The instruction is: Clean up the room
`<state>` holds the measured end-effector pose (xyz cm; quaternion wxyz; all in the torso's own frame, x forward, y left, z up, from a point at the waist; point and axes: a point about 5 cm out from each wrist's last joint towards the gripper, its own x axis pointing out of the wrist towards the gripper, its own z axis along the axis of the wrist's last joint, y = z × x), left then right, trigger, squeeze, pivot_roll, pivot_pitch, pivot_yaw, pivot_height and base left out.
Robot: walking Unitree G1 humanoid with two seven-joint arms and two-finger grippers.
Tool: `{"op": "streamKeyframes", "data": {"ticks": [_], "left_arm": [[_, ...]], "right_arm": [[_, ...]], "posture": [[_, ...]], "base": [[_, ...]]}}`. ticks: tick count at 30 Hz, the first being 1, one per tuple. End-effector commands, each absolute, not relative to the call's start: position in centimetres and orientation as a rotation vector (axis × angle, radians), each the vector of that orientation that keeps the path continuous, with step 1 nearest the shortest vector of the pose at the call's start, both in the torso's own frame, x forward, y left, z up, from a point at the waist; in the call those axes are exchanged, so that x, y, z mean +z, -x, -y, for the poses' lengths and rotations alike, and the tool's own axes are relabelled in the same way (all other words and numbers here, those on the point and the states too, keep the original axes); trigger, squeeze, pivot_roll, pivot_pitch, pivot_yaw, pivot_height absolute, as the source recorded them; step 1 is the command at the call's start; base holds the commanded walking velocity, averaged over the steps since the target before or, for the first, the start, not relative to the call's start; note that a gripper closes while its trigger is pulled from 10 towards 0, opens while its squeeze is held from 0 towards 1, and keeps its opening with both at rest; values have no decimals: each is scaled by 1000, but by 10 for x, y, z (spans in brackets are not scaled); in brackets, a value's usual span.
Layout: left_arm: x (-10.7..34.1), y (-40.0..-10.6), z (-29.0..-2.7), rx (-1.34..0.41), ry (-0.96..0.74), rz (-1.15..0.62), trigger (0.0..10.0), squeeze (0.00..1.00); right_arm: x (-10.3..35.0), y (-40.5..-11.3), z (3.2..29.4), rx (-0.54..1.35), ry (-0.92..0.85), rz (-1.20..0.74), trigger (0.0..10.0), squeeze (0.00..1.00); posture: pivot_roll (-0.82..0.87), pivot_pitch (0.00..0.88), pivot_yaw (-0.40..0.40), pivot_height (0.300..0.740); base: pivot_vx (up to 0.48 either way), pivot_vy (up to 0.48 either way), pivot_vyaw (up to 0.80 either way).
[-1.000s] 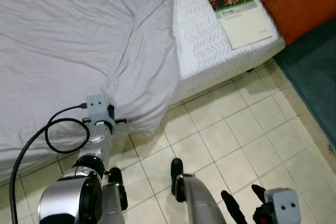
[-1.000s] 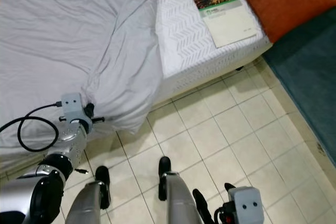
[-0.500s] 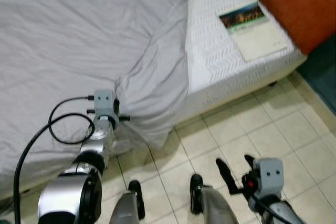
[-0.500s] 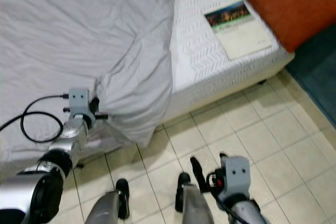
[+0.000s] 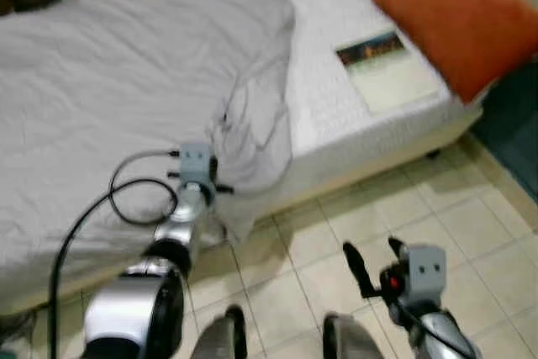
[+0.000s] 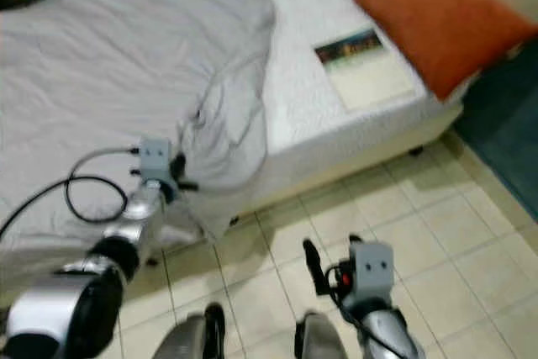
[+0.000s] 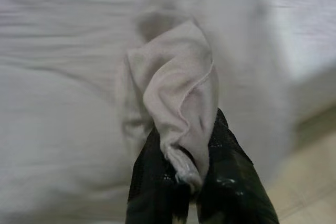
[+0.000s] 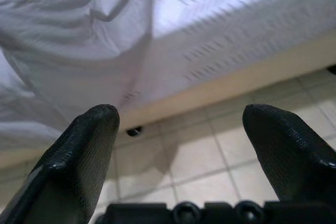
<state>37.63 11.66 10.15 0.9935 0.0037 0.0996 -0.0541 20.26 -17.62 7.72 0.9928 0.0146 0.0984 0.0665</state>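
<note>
A rumpled grey sheet (image 5: 126, 81) covers the left part of the bed, and one corner droops over the bed's near edge. My left gripper (image 7: 185, 177) is shut on a bunched fold of that corner (image 7: 178, 93), at the edge of the bed; its wrist (image 5: 196, 166) shows in the eye views. My right gripper (image 5: 370, 251) hangs open over the tiled floor, apart from the bed, with nothing between its fingers (image 8: 84, 150). The bare white mattress (image 5: 336, 98) shows to the right of the sheet.
A book (image 5: 382, 69) lies on the mattress beside an orange pillow (image 5: 458, 14). A dark teal wall (image 5: 517, 115) borders the tiles at the far right. Beige tiled floor (image 5: 471, 208) runs along the bed. A black cable (image 5: 134, 199) loops from my left arm.
The camera has shifted. My left gripper has drawn the sheet corner up toward the bed, so less of it hangs over the floor. My right gripper has moved further into view.
</note>
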Motion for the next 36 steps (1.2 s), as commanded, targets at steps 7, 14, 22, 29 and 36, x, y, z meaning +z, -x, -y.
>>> {"op": "streamKeyframes", "data": {"ticks": [7,14,22,29,36], "left_arm": [[106,-373,-65,-284,-50,-212,10000,0],[101,-356,-14,-477,-106,-241,10000,0],[61,-313,27,-681,-218,-386,10000,0],[53,-298,42,-694,-190,-422,10000,1000],[74,-311,43,-690,-15,-332,10000,1000]], "right_arm": [[68,-195,176,118,-22,-230,10000,0],[68,-193,176,109,-19,-225,10000,0],[64,-187,171,105,-22,-236,10000,0],[63,-187,168,119,-15,-241,10000,0],[63,-198,169,126,-6,-230,10000,0]], "posture": [[-250,224,102,740],[-275,225,113,740],[-287,229,124,740],[-290,236,121,740],[-237,214,117,740]], "base": [[0,-472,0],[0,-472,0],[0,-354,0],[0,0,0],[0,0,0]]}}
